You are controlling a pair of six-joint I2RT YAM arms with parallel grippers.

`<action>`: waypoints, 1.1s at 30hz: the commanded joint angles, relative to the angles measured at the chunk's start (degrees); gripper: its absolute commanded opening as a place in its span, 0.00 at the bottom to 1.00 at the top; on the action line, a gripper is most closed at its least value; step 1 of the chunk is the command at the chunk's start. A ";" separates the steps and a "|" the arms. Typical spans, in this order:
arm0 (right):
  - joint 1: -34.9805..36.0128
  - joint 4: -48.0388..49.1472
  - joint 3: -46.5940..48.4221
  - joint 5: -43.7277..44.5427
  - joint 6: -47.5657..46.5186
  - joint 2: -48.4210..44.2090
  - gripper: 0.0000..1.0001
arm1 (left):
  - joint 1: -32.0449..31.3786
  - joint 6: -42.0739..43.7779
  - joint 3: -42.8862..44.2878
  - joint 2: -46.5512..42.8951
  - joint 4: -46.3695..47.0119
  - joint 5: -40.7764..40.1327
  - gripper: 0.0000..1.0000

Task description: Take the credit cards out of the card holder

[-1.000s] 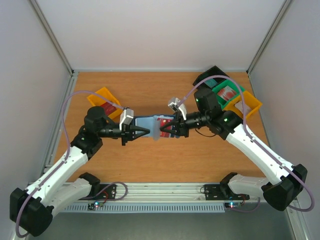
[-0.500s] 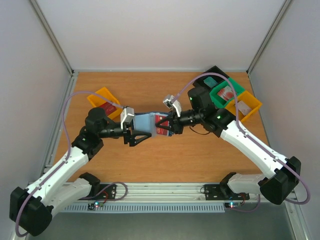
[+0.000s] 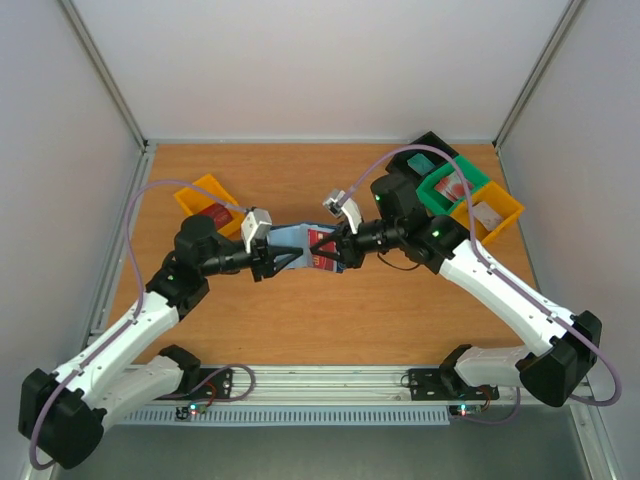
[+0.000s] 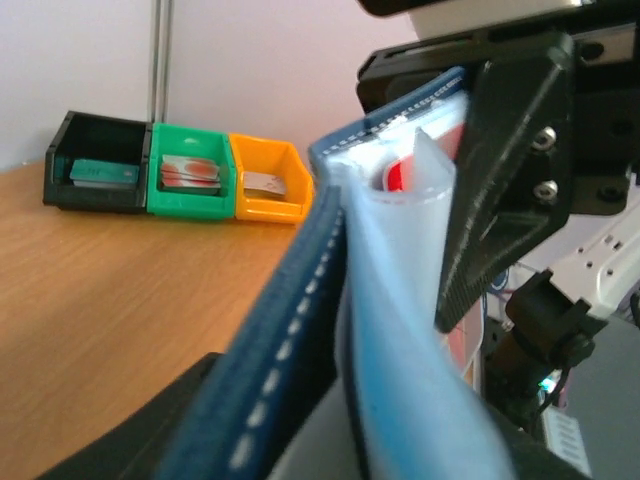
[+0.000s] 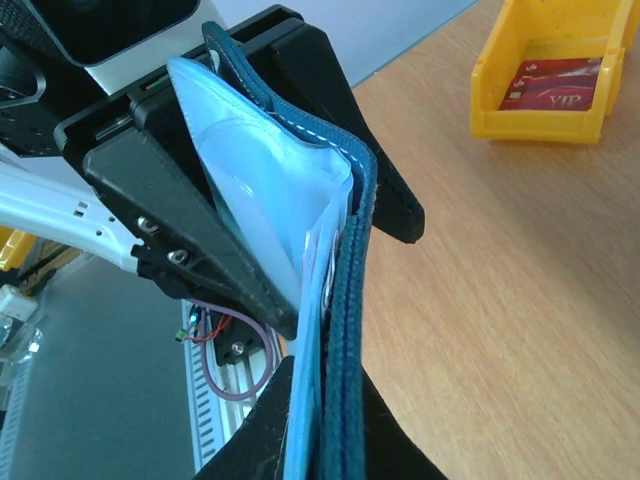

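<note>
The navy-blue card holder point(image 3: 296, 243) hangs above the table's middle, held by my right gripper. My left gripper point(image 3: 280, 256) is half open at its left end and my right gripper point(image 3: 335, 250) is shut on its right end. A red credit card point(image 3: 322, 240) shows in its pale blue pockets. In the left wrist view the card holder point(image 4: 300, 300) fills the frame between my left gripper's jaws point(image 4: 340, 410), with a bit of red card point(image 4: 395, 175) at the far end. In the right wrist view the card holder point(image 5: 345, 300) stands edge-up in my right gripper point(image 5: 330, 430).
A yellow bin point(image 3: 200, 192) with a red card stands at the back left. A black bin point(image 3: 432, 145), a green bin point(image 3: 478, 183) and a yellow bin point(image 3: 505, 210), each with cards, stand at the back right. The enclosure's walls stand at the sides.
My right gripper moved left with the card holder. My left gripper has opened at the holder's left end.
</note>
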 commanded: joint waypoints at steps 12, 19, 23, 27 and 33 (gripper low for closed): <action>-7.12 -10.72 1.34 -2.54 -3.65 -4.09 0.01 | 3.62 8.05 4.30 -0.81 -17.96 -32.65 0.47; -13.69 -26.18 7.86 26.84 8.24 7.41 0.01 | 9.49 1.73 4.19 -0.41 -19.58 -31.11 0.48; -10.72 -26.11 9.52 32.63 10.99 9.99 0.01 | 5.05 4.13 5.24 -2.26 -14.07 -14.00 0.42; -5.68 -27.60 14.23 39.48 11.87 13.66 0.01 | -2.02 -0.30 5.29 -0.45 -2.21 2.34 0.40; -0.93 -28.47 20.49 39.53 11.71 18.62 0.01 | -10.46 -9.40 1.24 5.27 9.24 -3.93 0.38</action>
